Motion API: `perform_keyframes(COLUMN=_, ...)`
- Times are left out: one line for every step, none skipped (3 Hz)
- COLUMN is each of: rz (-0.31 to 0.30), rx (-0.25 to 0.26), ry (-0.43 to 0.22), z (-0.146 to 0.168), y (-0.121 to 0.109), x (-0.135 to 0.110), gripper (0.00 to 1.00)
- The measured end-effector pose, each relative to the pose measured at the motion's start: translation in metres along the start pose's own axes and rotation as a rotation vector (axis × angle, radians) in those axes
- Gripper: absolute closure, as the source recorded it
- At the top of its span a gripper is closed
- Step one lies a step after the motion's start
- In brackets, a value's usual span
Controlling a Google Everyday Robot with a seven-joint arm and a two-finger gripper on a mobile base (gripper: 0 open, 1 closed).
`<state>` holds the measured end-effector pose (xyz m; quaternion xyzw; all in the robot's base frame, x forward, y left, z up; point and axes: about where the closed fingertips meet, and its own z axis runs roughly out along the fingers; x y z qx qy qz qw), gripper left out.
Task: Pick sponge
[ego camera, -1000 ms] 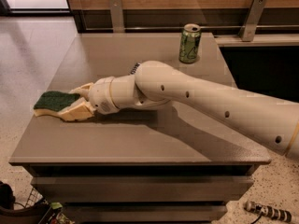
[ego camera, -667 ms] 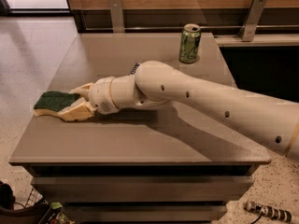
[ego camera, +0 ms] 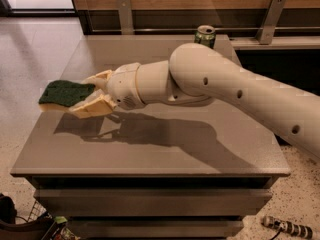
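The sponge [ego camera: 65,94] has a dark green top and a pale yellow base. It is held in the air above the left part of the grey table [ego camera: 150,149], with its shadow on the tabletop below. My gripper [ego camera: 90,95] is at the end of the white arm reaching from the right. Its fingers [ego camera: 95,106] are shut on the sponge's right end, one at the back and one at the front.
A green drink can [ego camera: 205,35] stands at the table's back edge, partly hidden behind the arm. A wooden wall with metal brackets [ego camera: 125,14] runs behind the table. A dark bag [ego camera: 20,224] and an object on the floor [ego camera: 285,227] lie below.
The sponge was resting on the tabletop with the gripper around it. Now the gripper has lifted it clear of the table and the arm has risen.
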<state>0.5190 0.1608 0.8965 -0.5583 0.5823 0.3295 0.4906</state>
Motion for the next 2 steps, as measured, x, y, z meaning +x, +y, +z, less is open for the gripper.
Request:
perform_keyframes(rz=-0.058, rx=0.039, ry=-0.003, z=-0.032, y=0.002, x=-0.026, gripper=1.00)
perform_keyframes(rz=-0.132, rx=0.066, ry=-0.020, z=-0.053, y=0.000, x=-0.052, gripper=1.00)
